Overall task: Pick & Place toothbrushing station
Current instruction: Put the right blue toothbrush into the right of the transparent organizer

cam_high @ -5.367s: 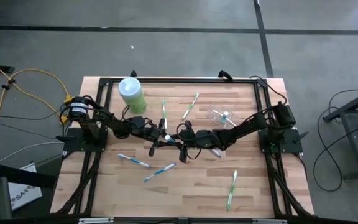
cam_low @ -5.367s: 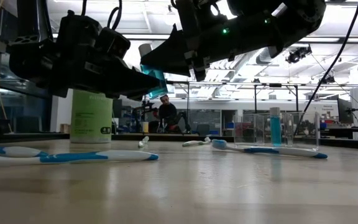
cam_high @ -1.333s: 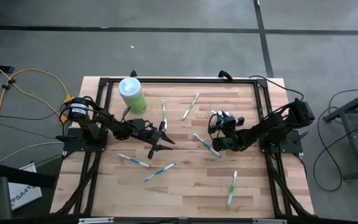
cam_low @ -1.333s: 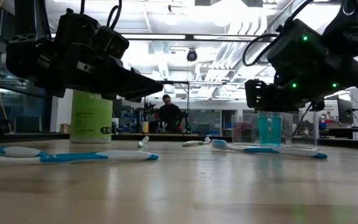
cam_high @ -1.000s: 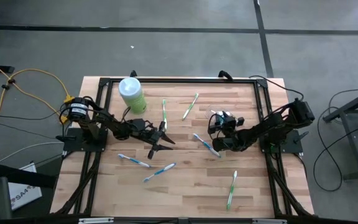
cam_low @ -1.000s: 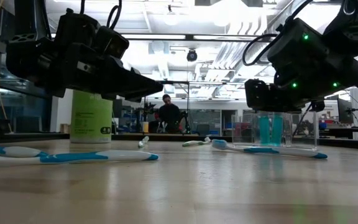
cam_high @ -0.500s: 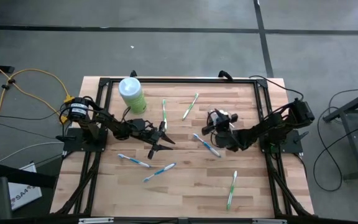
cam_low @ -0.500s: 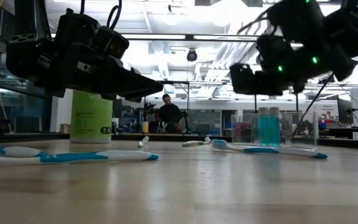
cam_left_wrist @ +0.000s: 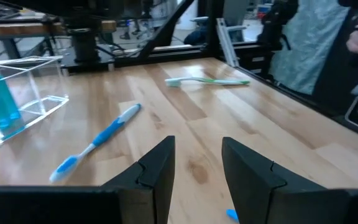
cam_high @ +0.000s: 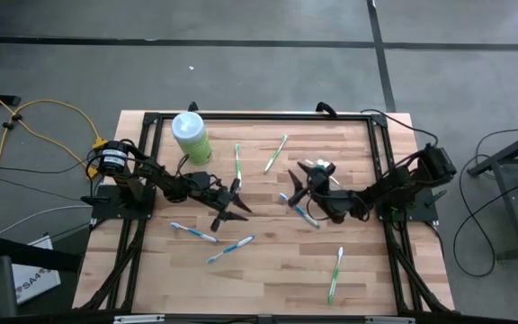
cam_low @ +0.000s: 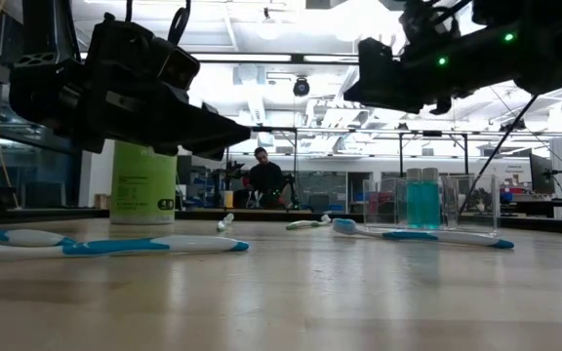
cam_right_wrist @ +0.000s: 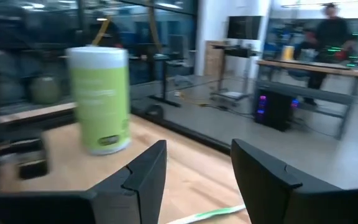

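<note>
Station position: the toothbrushing station (cam_high: 324,170) stands on the table (cam_high: 367,270) toward the right rear, upright, just beside the right gripper (cam_high: 292,186) and not held by it.
Right gripper: raised above the table, clear of the station in the low view; fingers (cam_right_wrist: 145,174) spread, nothing between them.
Left gripper (cam_high: 232,202): over the table's middle left, well apart from the station; fingers (cam_left_wrist: 157,169) parted, holding nothing.
Station contents: clear walls; two blue bottles stand inside.
Other container: green bottle (cam_high: 191,136) with white cap at the rear left; contents not visible.
Loose items: a blue-and-white toothbrush (cam_high: 299,210) lies near the station.
Writing: the bottle's label (cam_low: 144,203) is too small to read.
</note>
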You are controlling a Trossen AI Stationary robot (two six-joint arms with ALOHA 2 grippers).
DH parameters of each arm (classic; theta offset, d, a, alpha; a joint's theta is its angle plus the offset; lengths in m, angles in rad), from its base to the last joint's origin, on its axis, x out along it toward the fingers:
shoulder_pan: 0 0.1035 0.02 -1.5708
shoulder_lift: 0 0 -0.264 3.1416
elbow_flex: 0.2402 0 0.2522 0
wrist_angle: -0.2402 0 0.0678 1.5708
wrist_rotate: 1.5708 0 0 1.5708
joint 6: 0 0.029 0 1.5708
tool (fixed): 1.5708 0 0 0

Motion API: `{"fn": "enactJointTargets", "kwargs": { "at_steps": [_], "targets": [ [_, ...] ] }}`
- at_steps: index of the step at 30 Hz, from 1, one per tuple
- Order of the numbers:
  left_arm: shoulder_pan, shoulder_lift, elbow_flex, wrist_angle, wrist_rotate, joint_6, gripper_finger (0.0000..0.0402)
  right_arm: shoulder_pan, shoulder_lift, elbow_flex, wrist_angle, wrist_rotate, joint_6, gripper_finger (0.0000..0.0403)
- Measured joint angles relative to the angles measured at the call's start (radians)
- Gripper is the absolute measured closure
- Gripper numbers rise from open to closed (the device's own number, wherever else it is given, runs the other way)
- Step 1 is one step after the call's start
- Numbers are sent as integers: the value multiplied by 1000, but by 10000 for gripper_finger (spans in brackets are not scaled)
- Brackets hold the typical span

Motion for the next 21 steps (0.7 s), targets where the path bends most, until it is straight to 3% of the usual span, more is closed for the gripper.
{"fn": "enactJointTargets", "kwargs": {
  "at_steps": [11,16,21],
  "targets": [
    [-13,-7,0,-2,100,-47,274,116,-54,0,-93,-67,38,231],
    [-38,-59,0,-8,102,-75,274,141,-177,1,-382,-165,231,232],
    [-66,-164,0,-151,82,-100,274,138,-268,37,-706,-273,404,232]
  ]
}}
